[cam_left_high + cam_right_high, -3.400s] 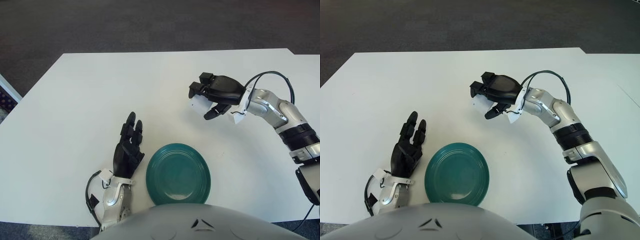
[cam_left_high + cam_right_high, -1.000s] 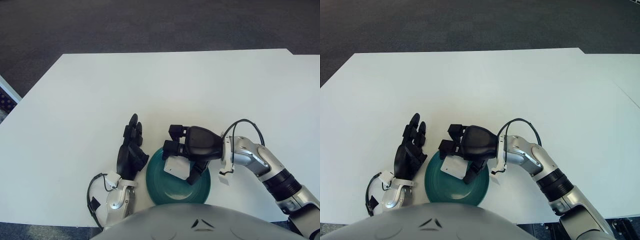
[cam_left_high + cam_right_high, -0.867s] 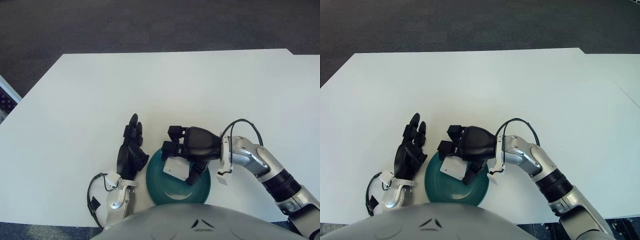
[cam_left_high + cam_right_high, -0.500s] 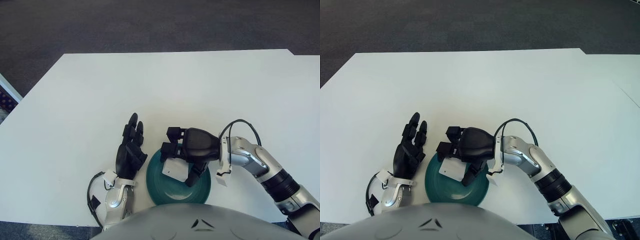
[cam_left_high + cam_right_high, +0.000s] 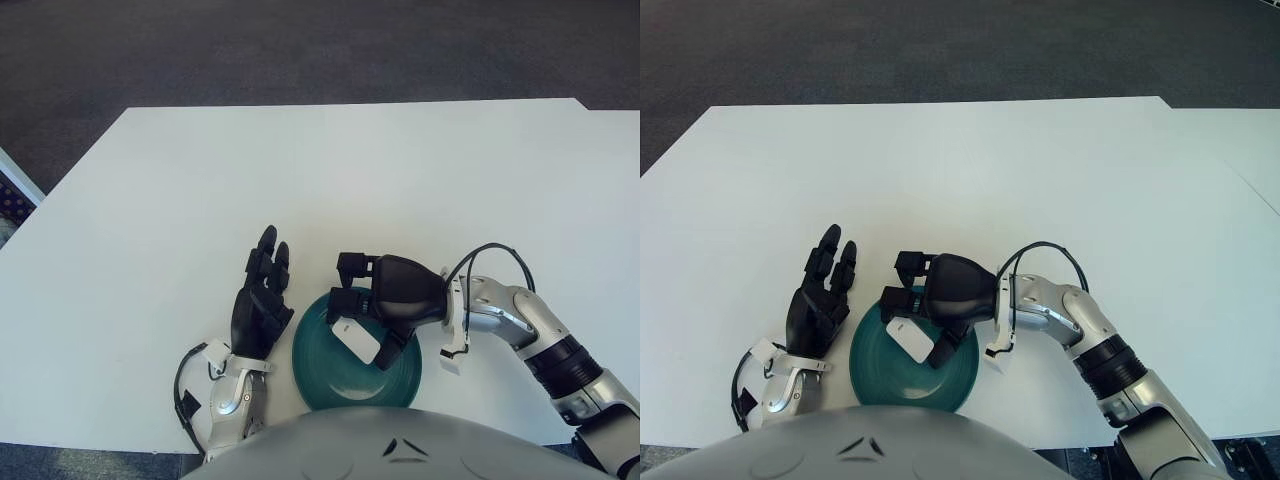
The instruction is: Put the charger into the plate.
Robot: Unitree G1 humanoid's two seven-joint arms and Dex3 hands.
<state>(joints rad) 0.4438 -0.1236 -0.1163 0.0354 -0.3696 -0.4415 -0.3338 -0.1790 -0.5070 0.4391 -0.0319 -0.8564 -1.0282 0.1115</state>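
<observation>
— Where is the charger (image 5: 356, 343) right now?

— Over the middle of the green plate (image 5: 330, 382), a small white block lying at a tilt. Whether it rests on the plate's surface or sits just above it, I cannot tell.

— And the right hand (image 5: 385, 298)?

— It reaches in from the right and hangs over the far half of the plate. Its black fingers (image 5: 352, 270) curve downward around the charger — the thumb on the near right side, the other two on the far left side. They are at the charger's edges, but whether they grip it or only touch it cannot be made out.

— What about the left hand (image 5: 259, 309)?

— It hovers over the white counter (image 5: 300, 170) just beside the plate's left rim, palm down, fingers stretched forward and relaxed, holding nothing.

— Where does the plate stand?

— Near the front edge of the counter, between the two hands, close to the robot's body.
</observation>
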